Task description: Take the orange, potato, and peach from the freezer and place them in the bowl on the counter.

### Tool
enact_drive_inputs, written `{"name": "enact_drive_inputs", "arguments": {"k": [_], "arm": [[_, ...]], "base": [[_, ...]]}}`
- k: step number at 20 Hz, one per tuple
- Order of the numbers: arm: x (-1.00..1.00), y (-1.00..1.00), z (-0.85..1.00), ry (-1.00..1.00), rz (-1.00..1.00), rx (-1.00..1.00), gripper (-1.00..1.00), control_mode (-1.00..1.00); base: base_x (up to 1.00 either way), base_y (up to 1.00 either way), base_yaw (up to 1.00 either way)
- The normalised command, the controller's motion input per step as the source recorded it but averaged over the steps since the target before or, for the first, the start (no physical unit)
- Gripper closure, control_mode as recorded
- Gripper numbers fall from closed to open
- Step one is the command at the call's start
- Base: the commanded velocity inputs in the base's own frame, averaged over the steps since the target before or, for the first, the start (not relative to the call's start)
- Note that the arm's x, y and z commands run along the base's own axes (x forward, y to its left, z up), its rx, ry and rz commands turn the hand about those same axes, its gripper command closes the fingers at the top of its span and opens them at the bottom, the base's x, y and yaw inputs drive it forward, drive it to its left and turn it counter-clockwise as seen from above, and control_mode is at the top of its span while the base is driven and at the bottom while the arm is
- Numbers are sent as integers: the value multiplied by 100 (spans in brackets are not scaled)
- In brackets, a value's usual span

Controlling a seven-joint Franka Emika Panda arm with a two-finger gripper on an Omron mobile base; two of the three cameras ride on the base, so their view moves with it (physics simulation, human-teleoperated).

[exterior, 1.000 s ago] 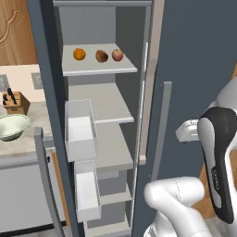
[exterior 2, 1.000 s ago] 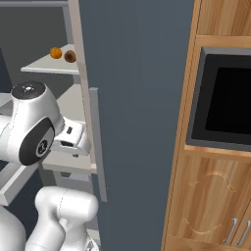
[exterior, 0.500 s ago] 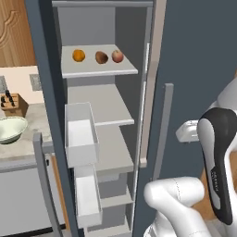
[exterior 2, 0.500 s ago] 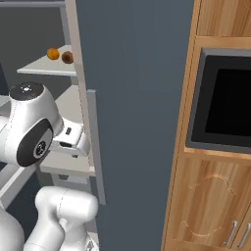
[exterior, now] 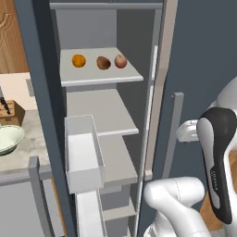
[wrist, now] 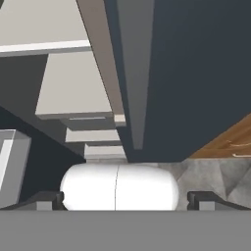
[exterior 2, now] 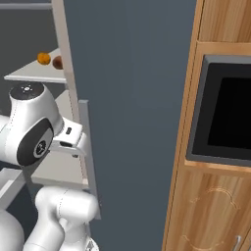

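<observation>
Base has rolled closer; orange (exterior: 78, 60), potato (exterior: 103, 63), peach (exterior: 120, 61) shelved.

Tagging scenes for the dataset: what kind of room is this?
A kitchen, rendered. An open freezer holds an orange, potato and peach on a shelf; a bowl sits on the counter; a built-in oven sits in wooden cabinets.

The bowl (exterior: 8, 139) is cut off by the left base view's edge. In the right base view, the freezer's (exterior 2: 132, 98) door frame half hides the potato (exterior 2: 58, 62).
</observation>
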Motion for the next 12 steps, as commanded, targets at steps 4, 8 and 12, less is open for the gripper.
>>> {"name": "enact_drive_inputs", "arguments": {"k": [4, 8, 12], "arm": [[0, 0, 0, 0, 0, 0, -100, 100], [0, 0, 0, 0, 0, 0, -100, 100], [0, 0, 0, 0, 0, 0, -100, 100]], "base": [[24, 29, -2], [15, 41, 0], [28, 34, 0]]}}
